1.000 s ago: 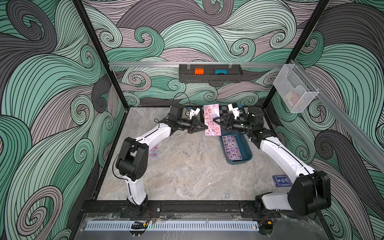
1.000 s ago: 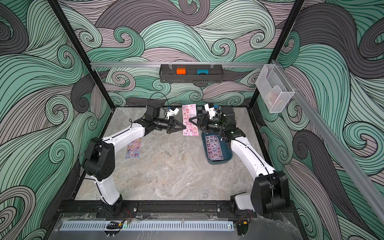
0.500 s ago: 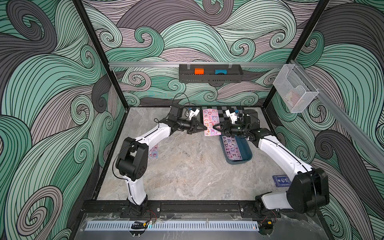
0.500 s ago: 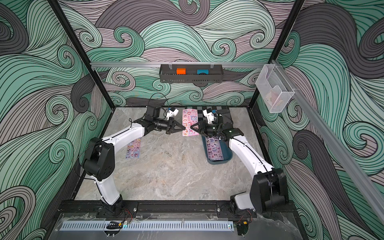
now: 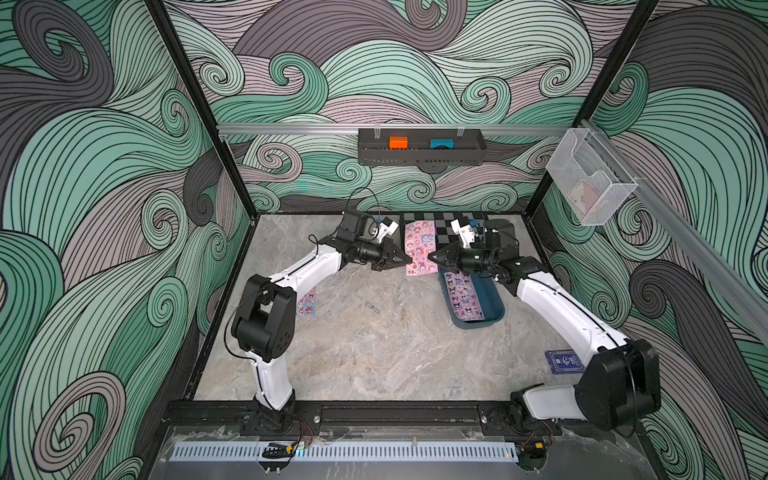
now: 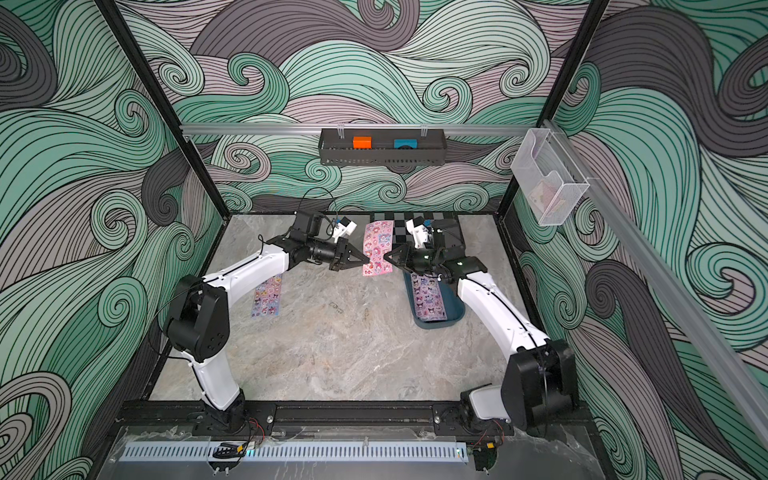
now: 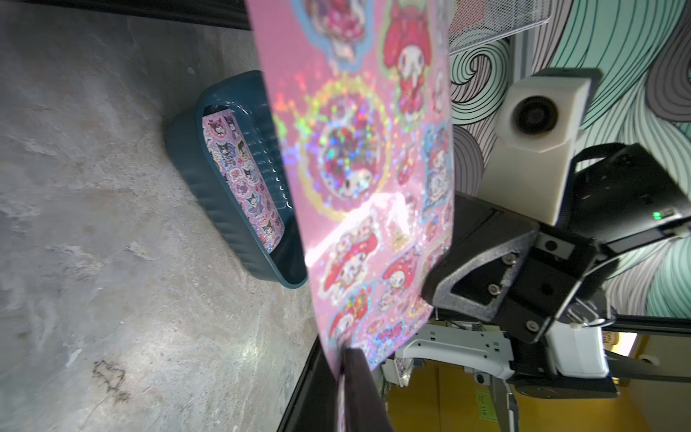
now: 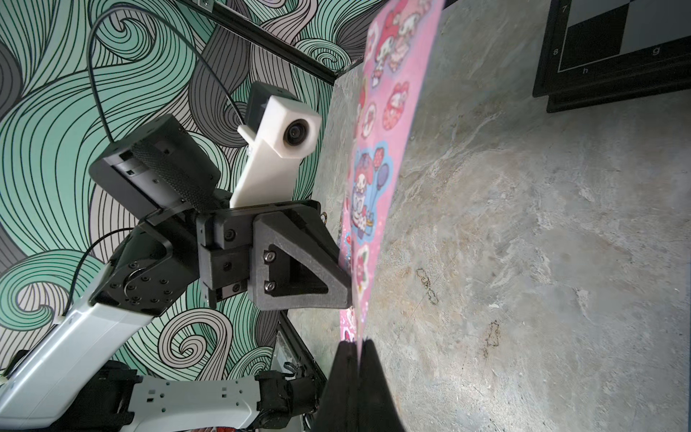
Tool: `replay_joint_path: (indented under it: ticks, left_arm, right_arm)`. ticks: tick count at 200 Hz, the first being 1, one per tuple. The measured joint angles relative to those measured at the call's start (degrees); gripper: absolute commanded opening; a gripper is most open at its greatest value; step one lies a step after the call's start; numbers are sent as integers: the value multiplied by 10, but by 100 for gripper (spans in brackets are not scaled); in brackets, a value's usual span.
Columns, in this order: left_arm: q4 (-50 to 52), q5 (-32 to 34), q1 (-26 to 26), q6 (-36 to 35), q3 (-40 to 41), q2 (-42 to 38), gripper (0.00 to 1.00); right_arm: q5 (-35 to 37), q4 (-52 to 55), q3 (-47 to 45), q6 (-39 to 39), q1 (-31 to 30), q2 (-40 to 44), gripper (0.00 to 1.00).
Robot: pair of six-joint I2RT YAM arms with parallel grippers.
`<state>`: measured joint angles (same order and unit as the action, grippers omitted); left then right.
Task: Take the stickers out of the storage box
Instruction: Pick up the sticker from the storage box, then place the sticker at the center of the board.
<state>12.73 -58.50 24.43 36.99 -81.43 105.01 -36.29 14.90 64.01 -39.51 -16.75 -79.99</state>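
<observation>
pink sheet [image 5: 420, 245] hangs by the storage box [image 5: 490, 299], chessboard [image 5: 444, 226] behind.

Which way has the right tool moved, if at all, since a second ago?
Yes. In a top view the right tool has come forward, off the chessboard toward the far end of the storage box, and shut on the pink sticker sheet.

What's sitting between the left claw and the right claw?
The pink sticker sheet: right claw pinches one edge, left claw meets the opposite edge. Both top views show it.
</observation>
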Motion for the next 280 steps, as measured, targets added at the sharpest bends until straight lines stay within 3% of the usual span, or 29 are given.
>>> replay_joint_path:
  ticks: [21,57,102,139,183,238,280]
  left_arm:
    - [37,30,-15,-15,-1,0,35]
    - [64,86,-86,-6,41,-18,43]
    - [93,145,-197,-4,116,-86,44]
    - [77,165,-260,14,180,-169,43]
    - [63,174,-274,23,192,-219,43]
    - [56,169,-274,25,192,-219,43]
    - [55,167,-276,29,192,-219,43]
  right_arm:
    - [14,0,18,2,-33,-24,0]
    - [38,1,83,9,-113,-117,0]
    - [58,1,182,11,-215,-251,0]
    - [43,-71,219,-28,-273,-344,0]
    - [54,-104,203,-52,-267,-411,0]
    - [84,-122,148,-66,-231,-423,0]
    - [98,-163,153,-95,-250,-453,0]
